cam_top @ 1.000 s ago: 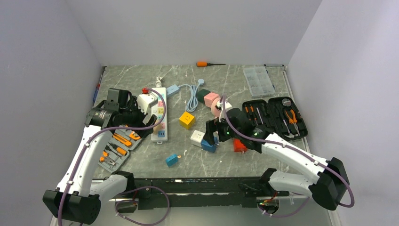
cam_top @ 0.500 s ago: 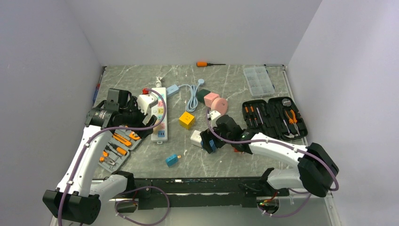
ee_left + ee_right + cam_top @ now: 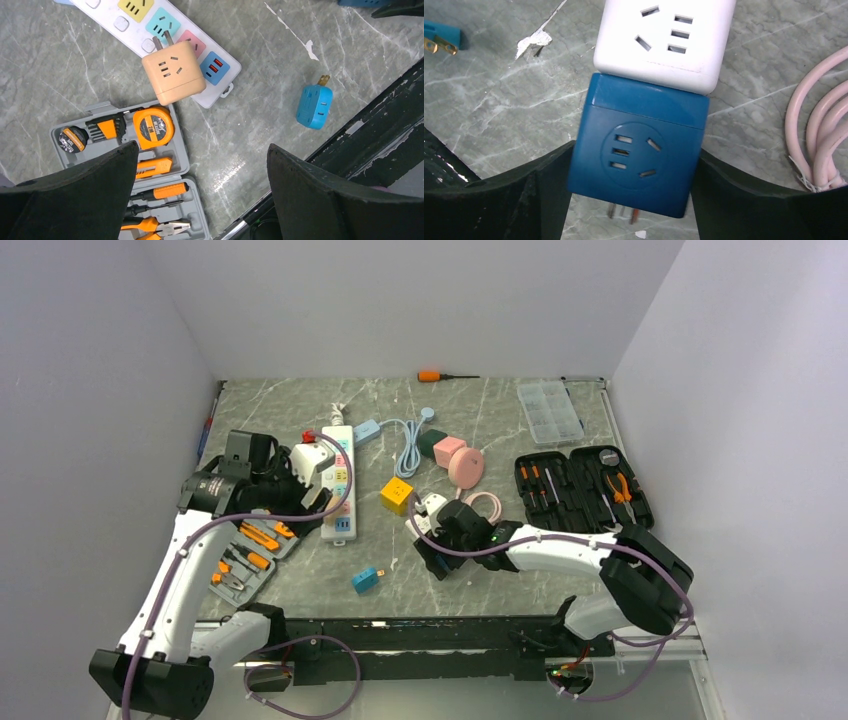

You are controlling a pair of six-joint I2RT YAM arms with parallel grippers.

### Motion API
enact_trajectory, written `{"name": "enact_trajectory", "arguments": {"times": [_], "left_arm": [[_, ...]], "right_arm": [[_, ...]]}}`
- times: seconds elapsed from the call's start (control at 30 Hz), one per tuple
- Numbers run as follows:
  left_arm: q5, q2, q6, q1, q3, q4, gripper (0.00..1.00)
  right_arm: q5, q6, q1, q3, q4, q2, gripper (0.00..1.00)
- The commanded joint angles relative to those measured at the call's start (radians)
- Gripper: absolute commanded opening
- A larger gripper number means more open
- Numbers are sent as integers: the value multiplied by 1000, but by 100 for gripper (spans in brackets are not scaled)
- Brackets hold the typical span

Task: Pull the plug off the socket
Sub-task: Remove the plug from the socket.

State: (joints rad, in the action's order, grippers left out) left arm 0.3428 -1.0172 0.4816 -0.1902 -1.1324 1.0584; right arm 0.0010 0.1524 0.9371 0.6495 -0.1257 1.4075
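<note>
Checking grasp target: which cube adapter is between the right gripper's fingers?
The dark blue cube, flanked by the fingers of the right gripper. The white cube touches it but lies beyond the fingertips; the yellow cube sits apart.

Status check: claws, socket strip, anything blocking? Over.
Left claw open above socket; peach cube plug lies on it, prongs showing. Right claw straddles blue cube, grip unconfirmed. White cube abuts it.
</note>
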Motion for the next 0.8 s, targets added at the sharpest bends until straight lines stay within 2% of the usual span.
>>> {"name": "enact_trajectory", "arguments": {"times": [0.0,0.1,0.23,0.27,0.3,0.33,0.37,0.47,0.5,0.53,0.7,0.77], "left_arm": [[15,30,31,5,-13,11,99],[24,40,52,5,-12,23,99],[52,63,83,4,-9,41,99],[60,70,92,5,-8,47,99],[68,77,104,5,-8,55,99],[73,83,117,5,-10,65,100],[74,91,126,5,-13,73,99],[66,107,142,5,-24,87,99],[64,113,141,5,-24,86,99],[66,118,140,5,-21,84,99],[77,128,131,5,-4,81,99],[70,129,131,5,0,81,99]], "right_arm": [[46,13,9,6,45,-21,72],[81,22,8,-2,47,-44,57],[112,25,9,5,61,-62,29],[118,26,8,8,66,-63,25],[120,28,8,12,68,-61,25],[119,26,8,17,66,-57,32],[119,23,8,22,65,-49,43],[130,35,8,34,65,-17,94],[131,41,9,38,67,-4,99],[132,46,8,40,72,7,100],[152,59,9,52,95,45,100],[157,63,9,66,86,60,96]]}}
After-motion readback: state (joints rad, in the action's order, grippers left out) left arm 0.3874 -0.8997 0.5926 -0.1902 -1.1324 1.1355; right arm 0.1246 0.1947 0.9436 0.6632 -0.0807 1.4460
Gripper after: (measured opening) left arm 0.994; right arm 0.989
